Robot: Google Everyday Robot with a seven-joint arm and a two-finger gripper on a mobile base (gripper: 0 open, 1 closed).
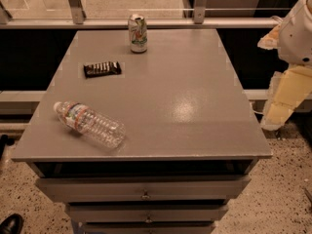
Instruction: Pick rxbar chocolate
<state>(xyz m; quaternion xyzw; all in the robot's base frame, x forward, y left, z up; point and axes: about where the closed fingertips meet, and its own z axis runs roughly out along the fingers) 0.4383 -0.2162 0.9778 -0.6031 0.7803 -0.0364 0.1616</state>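
Your rxbar chocolate lies flat on the grey table, toward 10 o'clock from its centre, with its long axis running roughly 9 to 3 o'clock. Its lettering is unreadable. The gripper hangs beyond the table's 3 o'clock edge, partly cut off; it is spread.

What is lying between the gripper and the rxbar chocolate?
In the camera view, only bare tabletop lies between the gripper, beside the table's right edge, and the rxbar chocolate.
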